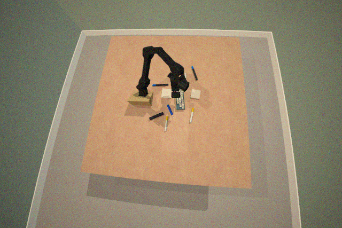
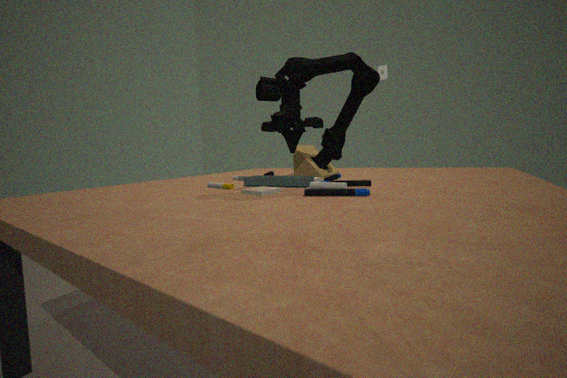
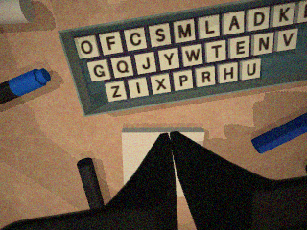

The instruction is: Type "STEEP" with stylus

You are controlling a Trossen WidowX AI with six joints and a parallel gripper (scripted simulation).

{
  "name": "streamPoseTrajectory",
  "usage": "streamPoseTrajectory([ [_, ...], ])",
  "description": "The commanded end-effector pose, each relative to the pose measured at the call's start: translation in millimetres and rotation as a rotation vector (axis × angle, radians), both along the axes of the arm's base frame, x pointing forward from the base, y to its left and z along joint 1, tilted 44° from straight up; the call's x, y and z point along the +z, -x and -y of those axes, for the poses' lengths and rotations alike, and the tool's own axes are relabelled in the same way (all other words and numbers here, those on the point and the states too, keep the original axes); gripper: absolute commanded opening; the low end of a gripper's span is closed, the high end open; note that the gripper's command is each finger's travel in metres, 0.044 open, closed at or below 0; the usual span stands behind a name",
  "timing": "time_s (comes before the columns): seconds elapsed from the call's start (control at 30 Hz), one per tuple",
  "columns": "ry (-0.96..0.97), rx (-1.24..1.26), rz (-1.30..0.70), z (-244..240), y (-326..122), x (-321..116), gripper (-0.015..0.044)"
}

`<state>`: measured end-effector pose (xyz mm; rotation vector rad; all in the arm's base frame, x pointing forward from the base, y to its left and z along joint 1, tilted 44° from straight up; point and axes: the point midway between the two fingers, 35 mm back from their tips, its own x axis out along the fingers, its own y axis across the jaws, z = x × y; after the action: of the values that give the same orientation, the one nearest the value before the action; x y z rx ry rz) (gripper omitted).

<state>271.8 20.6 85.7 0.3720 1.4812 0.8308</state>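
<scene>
My gripper is shut with nothing between its fingertips. It hangs above the table, over the white pad beside the keyboard's lower letter row. The keyboard is a teal tray with cream letter keys; S, T, E and P show in the wrist view, and its right end is cut off there. The blue stylus with a thin pale tip lies on the table near the keyboard's end, to the right of my fingers in the wrist view.
A second white pad lies across the keyboard. Two white markers with yellow ends and a black stick lie nearby. Black markers with blue ends lie around. The arm stands on a wooden base.
</scene>
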Motion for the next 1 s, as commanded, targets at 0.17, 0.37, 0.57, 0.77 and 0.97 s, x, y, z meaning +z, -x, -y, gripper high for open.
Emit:
streamPoseTrajectory([
  [0.17, 0.006, -0.012, -0.006, 1, 0, -2, 0.0079],
  [0.37, 0.19, -0.452, -0.2, 39, 6, -63, 0.015],
  [0.57, 0.315, -1.033, -0.376, 79, 22, -118, 0.015],
  [0.77, 0.326, -1.181, -0.41, 87, 26, -127, 0.015],
  [0.97, 0.326, -1.181, -0.41, 87, 26, -127, 0.015],
])
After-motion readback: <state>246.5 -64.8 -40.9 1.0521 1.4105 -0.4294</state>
